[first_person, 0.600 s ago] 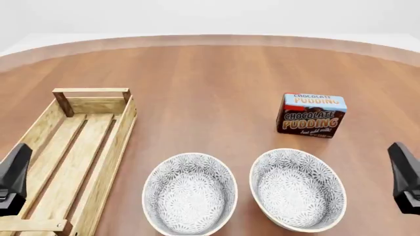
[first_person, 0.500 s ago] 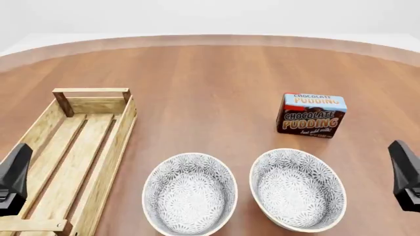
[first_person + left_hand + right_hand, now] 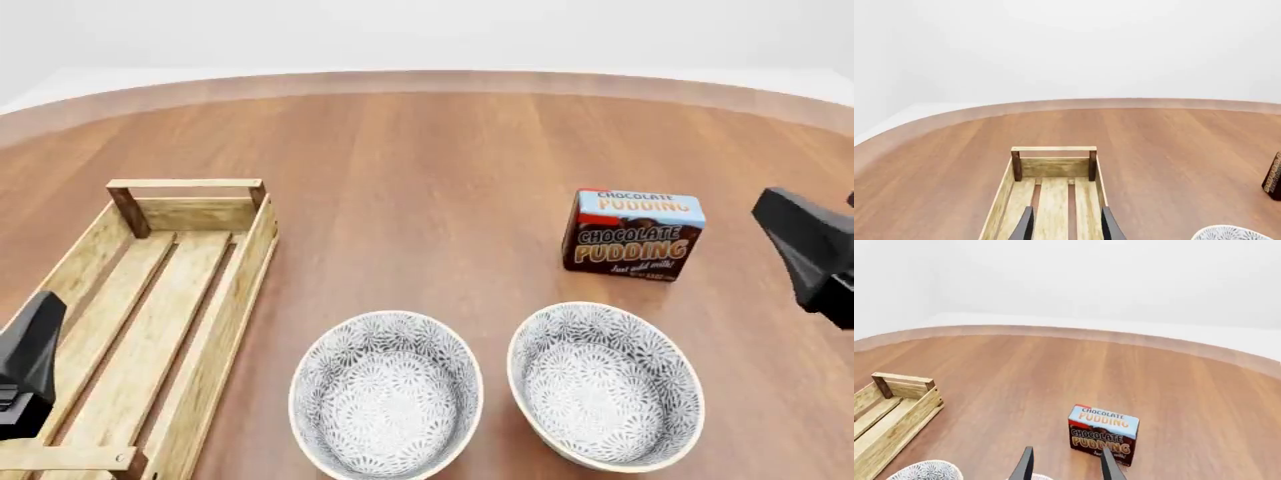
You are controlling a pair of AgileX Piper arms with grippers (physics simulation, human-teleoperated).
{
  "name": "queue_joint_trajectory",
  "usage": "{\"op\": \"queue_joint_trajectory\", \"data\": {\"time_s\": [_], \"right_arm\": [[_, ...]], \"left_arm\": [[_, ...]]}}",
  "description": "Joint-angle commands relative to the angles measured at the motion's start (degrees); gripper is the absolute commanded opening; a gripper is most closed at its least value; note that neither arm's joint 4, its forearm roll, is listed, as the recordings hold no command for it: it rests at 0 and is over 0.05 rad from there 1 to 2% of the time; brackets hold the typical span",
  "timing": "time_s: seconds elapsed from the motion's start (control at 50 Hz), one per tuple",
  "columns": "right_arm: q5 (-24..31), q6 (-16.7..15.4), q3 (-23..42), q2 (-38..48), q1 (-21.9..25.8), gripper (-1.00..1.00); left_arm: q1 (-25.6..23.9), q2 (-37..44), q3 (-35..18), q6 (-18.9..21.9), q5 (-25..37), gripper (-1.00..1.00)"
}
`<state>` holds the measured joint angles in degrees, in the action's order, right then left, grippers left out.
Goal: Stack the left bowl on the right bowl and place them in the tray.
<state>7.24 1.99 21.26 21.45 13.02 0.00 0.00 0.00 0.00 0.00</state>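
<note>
Two grey-patterned bowls stand side by side near the front of the table: the left bowl and the right bowl, both empty and apart. The tray, a long slatted wooden crate, lies at the left and holds nothing. My left gripper hovers over the tray's near end; in the left wrist view its fingers stand apart over the tray's slats. At the right edge, my right gripper sits beyond and right of the right bowl. It is open and empty, pointing toward the pudding box.
A chocolate pudding box stands upright behind the right bowl, close to the right gripper; it also shows as the box in the right wrist view. A bowl rim peeks into the left wrist view. The table's curved far edge runs across the back.
My right gripper has moved forward and up, from beside the right bowl to level with the pudding box. The left gripper, bowls, tray and box have not moved.
</note>
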Motion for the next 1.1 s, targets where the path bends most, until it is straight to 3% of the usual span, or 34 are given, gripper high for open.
{"op": "queue_joint_trajectory", "data": {"time_s": [0.02,0.2,0.28,0.32,0.44,0.5,0.72,1.1], "right_arm": [[4.7,0.0,15.4,18.3,9.2,1.0],[8.4,1.2,24.8,28.6,12.8,1.0],[10.4,0.1,28.3,34.0,15.2,1.0],[11.6,-2.6,30.3,36.7,15.0,1.0],[15.0,-5.2,34.1,42.5,19.0,1.0],[16.6,-8.8,35.2,46.4,20.6,1.0],[20.0,-11.5,39.0,56.7,24.1,1.0],[24.1,-11.3,44.9,67.8,28.7,1.0]], "left_arm": [[0.0,0.0,0.0,0.0,0.0,1.0],[0.0,0.0,0.0,0.0,0.0,1.0],[0.0,0.0,0.0,0.0,0.0,1.0],[0.0,0.0,0.0,0.0,0.0,1.0],[0.0,0.0,0.0,0.0,0.0,1.0],[0.0,0.0,0.0,0.0,0.0,1.0],[0.0,0.0,0.0,0.0,0.0,1.0],[0.0,0.0,0.0,0.0,0.0,1.0]]}}
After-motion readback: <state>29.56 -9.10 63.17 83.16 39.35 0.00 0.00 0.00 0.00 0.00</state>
